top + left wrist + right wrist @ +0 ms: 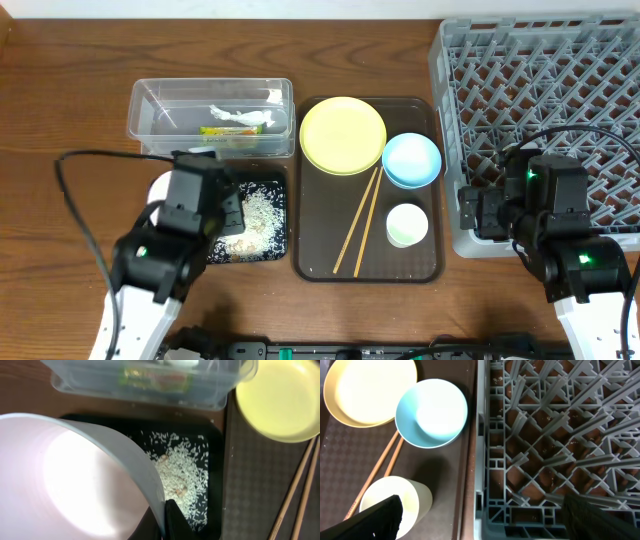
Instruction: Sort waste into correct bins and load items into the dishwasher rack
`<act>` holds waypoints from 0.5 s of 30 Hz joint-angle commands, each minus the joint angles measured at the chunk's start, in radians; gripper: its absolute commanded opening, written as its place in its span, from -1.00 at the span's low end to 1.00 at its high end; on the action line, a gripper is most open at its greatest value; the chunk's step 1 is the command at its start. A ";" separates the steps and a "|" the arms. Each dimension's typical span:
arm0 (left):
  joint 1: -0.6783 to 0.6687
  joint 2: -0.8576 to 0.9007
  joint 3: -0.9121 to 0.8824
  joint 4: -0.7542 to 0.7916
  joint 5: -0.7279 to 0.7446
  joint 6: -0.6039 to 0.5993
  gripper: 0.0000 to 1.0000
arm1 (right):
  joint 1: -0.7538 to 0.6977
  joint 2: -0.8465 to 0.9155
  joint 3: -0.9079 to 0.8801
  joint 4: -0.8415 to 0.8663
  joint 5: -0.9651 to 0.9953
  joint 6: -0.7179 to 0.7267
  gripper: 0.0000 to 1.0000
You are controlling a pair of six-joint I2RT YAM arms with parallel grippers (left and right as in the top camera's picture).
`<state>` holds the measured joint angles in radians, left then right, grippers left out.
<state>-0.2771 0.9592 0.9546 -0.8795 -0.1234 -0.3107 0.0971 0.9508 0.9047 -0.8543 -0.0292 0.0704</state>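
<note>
White bowl fills the left wrist view, tipped on its side over the black tub. Its rim is pinched by the left end effector, jaws pressed together on it, and loose rice scraps lie heaped in that tub. Clear tub just behind holds the crumpled green-and-white wrapper; brown tray carries yellow plate, light blue bowl, pale cup and chopsticks. Right end effector spread wide, holding nothing, over the seam between tray and grey rack at the right end of the bench.
</note>
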 commanded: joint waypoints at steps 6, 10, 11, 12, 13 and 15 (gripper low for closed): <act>-0.023 -0.065 0.037 0.003 -0.046 0.127 -0.88 | 0.007 -0.002 0.023 -0.002 0.003 0.000 0.98; -0.098 -0.063 0.029 0.055 -0.047 0.135 -0.88 | 0.007 -0.002 0.023 -0.002 0.003 -0.001 0.98; -0.123 -0.059 0.027 0.073 -0.050 0.147 -0.88 | 0.007 -0.002 0.023 -0.002 0.003 -0.001 0.99; -0.149 -0.052 0.025 0.092 -0.061 0.157 -0.88 | 0.007 -0.002 0.023 -0.002 0.003 -0.001 0.99; -0.176 -0.042 0.023 0.114 -0.073 0.174 -0.88 | 0.007 -0.002 0.023 -0.002 0.003 -0.001 0.98; -0.229 -0.008 0.023 0.159 -0.072 0.232 -0.88 | 0.007 -0.002 0.023 -0.002 0.003 -0.001 0.98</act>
<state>-0.4427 0.9112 0.9642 -0.7567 -0.1680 -0.1738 0.0971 0.9508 0.9047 -0.8543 -0.0292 0.0704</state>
